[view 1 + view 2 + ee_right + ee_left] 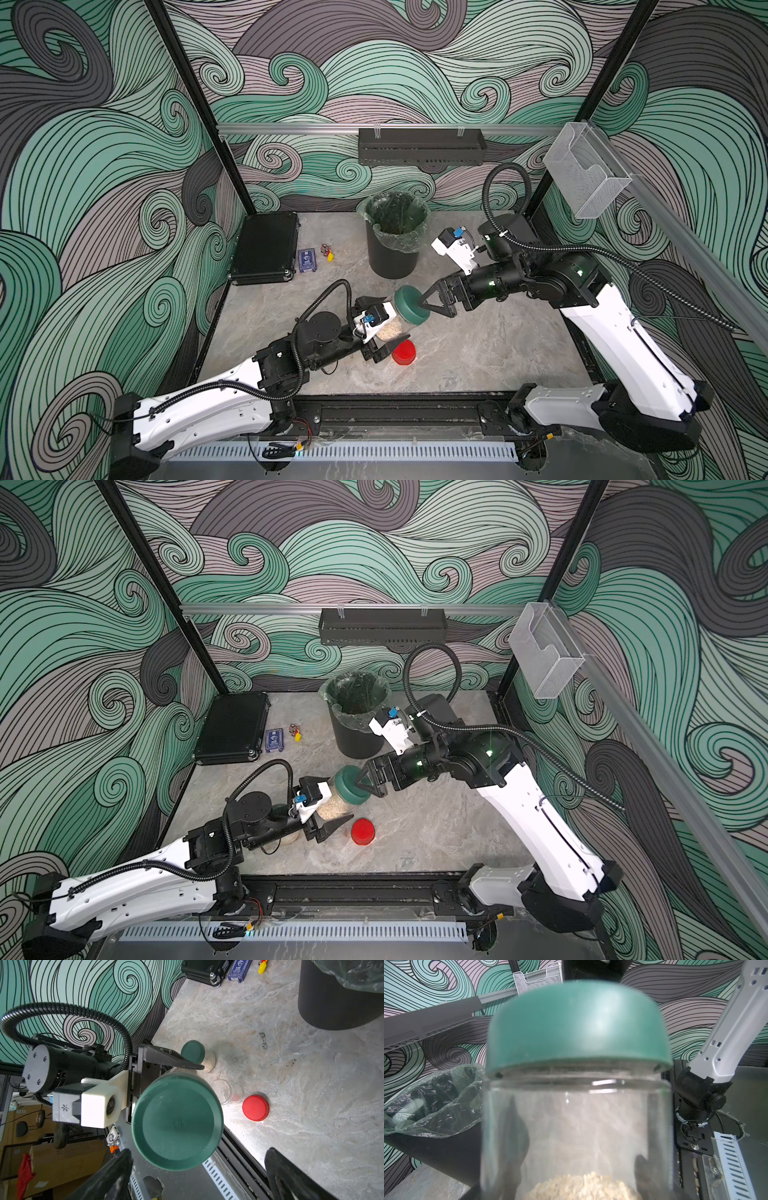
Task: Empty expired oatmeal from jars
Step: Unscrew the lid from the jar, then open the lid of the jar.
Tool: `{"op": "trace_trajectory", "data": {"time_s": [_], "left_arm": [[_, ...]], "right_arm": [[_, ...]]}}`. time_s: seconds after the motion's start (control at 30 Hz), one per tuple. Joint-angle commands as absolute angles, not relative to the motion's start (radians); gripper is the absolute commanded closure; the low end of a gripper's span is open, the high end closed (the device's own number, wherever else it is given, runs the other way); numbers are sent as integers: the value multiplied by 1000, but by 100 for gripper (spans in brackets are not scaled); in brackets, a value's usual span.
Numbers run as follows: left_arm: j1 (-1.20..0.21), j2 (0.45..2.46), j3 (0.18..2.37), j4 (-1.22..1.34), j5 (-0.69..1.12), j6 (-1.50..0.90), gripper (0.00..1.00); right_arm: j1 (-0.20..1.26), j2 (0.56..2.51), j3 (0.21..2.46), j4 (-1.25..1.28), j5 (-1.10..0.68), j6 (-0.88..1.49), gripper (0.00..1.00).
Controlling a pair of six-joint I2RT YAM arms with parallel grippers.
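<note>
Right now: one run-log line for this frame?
left hand: shut on jar | right hand: open, at green lid | green lid: on | oatmeal: in jar

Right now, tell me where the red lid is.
In both top views the red lid lies on the table, front centre, beside a small clear jar and near the held green-lidded jar.
</note>
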State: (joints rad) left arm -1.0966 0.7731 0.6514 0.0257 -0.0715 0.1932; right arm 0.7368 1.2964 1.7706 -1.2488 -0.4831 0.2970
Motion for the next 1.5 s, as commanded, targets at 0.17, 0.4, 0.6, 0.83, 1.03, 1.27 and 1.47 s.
{"op": "trace_trajectory", "data": {"time_s": [0.17, 0.4, 0.6, 0.83, 1.03, 1.27, 1.47], "left_arm": [[-1101, 770, 710, 114, -72, 210, 59], [-1101, 770, 712, 113, -69, 214, 59], [-1101, 770, 712, 110, -66, 213, 59], [-1101, 762, 714, 103, -68, 215, 59], [-1101, 757, 715, 100, -67, 213, 59], [-1101, 747, 719, 88, -49, 181, 62], [-1101, 746, 727, 64, -9, 144, 62]], "right_arm": [[748, 1311, 1737, -1204, -590, 356, 1], [778, 1343, 1723, -1191, -592, 357, 1], [788, 1364, 1724, -1177, -597, 353, 1], [788, 1384, 1725, -1169, -609, 342, 9], [788, 1391, 1734, -1160, -619, 318, 27], [784, 1378, 1707, -1002, -687, -6, 59], [695, 1422, 1723, -991, -1112, -407, 63]]}}
